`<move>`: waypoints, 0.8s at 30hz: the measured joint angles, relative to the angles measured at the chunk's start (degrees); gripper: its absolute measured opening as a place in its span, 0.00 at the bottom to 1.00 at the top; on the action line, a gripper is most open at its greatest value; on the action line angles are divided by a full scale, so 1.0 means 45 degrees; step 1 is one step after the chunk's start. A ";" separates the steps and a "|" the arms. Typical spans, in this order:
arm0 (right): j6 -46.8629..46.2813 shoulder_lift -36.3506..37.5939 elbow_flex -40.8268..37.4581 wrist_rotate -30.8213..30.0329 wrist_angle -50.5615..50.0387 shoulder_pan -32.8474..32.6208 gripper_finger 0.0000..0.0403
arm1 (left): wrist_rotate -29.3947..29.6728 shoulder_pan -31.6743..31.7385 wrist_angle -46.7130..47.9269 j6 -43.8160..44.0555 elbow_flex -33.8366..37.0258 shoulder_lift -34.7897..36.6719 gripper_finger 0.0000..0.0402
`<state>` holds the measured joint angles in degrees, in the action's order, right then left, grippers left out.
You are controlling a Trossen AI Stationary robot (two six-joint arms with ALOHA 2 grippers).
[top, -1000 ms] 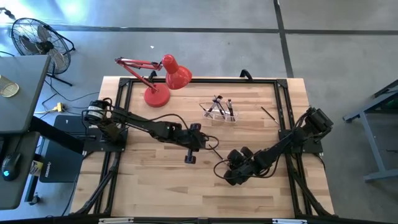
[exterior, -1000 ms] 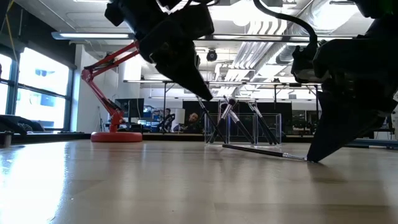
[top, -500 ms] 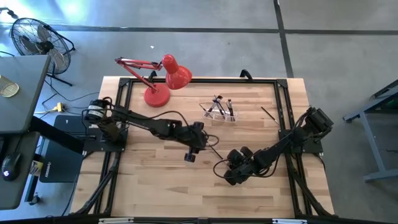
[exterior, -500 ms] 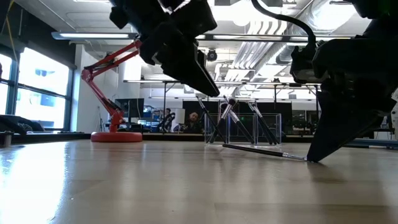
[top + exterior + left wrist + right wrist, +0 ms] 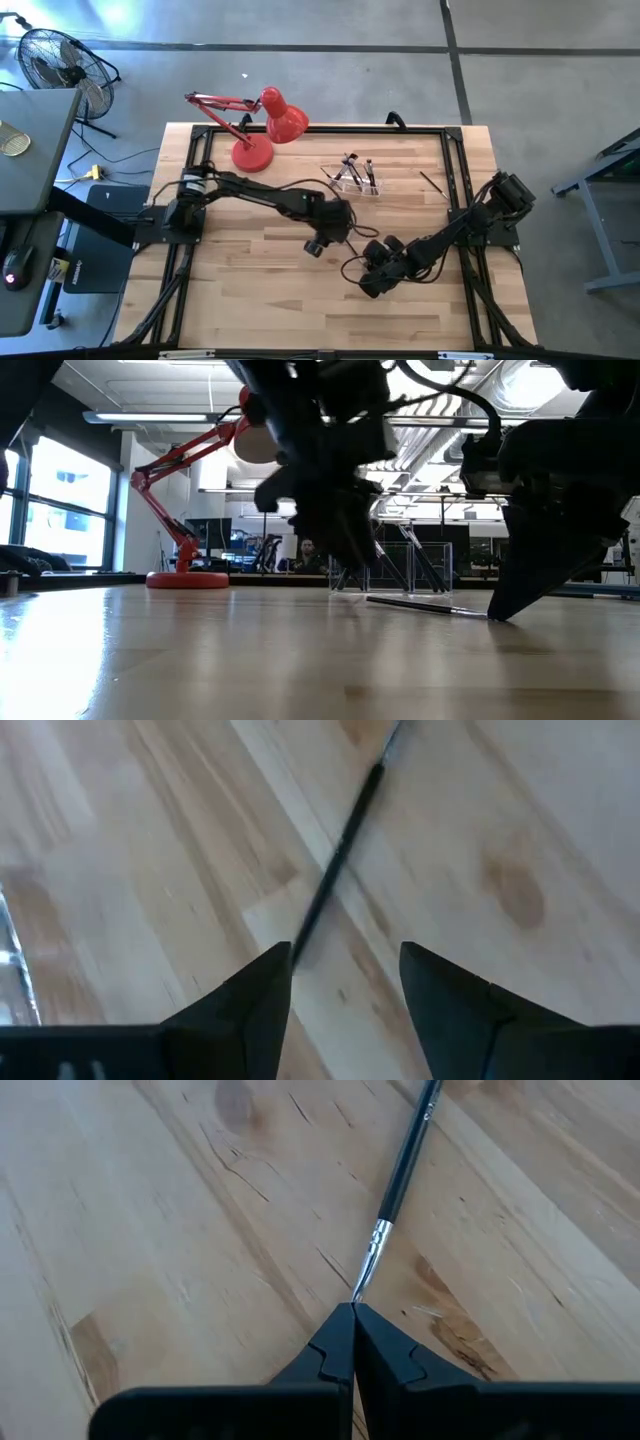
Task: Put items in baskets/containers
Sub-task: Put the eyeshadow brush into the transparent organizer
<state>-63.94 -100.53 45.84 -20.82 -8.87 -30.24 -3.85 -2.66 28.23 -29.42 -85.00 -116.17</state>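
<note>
**Wooden table, one brush pinned, pickup pending**

Flat on table (image 5: 250, 290): brush (image 5: 400, 1175), well short of holder (image 5: 355, 183). Right gripper (image 5: 354, 1320) shut, tips pressing bristle end. Left gripper (image 5: 345, 965) part open, empty, straddling handle. Next, probably: lower, close, lift, carry to holder.

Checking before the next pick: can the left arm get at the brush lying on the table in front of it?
Probably yes: the left gripper stands open over the brush, nothing between; the right gripper, shut, touches the far tip.
</note>
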 joint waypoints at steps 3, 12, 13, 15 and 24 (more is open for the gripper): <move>0.0274 0.0000 0.0000 0.0071 0.0117 0.0069 0.00 | 0.0372 -0.0006 0.1190 -0.0484 -0.0939 -0.0438 0.42; 0.1184 -0.0005 0.0010 0.0268 0.0145 0.0088 0.00 | 0.0413 -0.0019 0.1195 -0.2035 -0.1901 -0.1090 0.31; 0.1232 -0.0005 0.0012 0.0268 0.0133 0.0088 0.00 | 0.0413 -0.0019 0.1381 -0.2139 -0.1892 -0.1092 0.31; 0.1323 -0.0005 0.0015 0.0273 0.0112 0.0088 0.00 | 0.0415 -0.0019 0.1593 -0.2263 -0.1867 -0.1134 0.31; 0.1627 0.0030 -0.0727 0.0373 0.1233 0.0212 0.00 | 0.0422 -0.0189 0.1598 -0.2507 -0.1870 -0.1788 0.30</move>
<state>-56.62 -100.39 42.57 -19.14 -3.32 -29.29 -1.95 -3.51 35.42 -40.70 -93.42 -124.22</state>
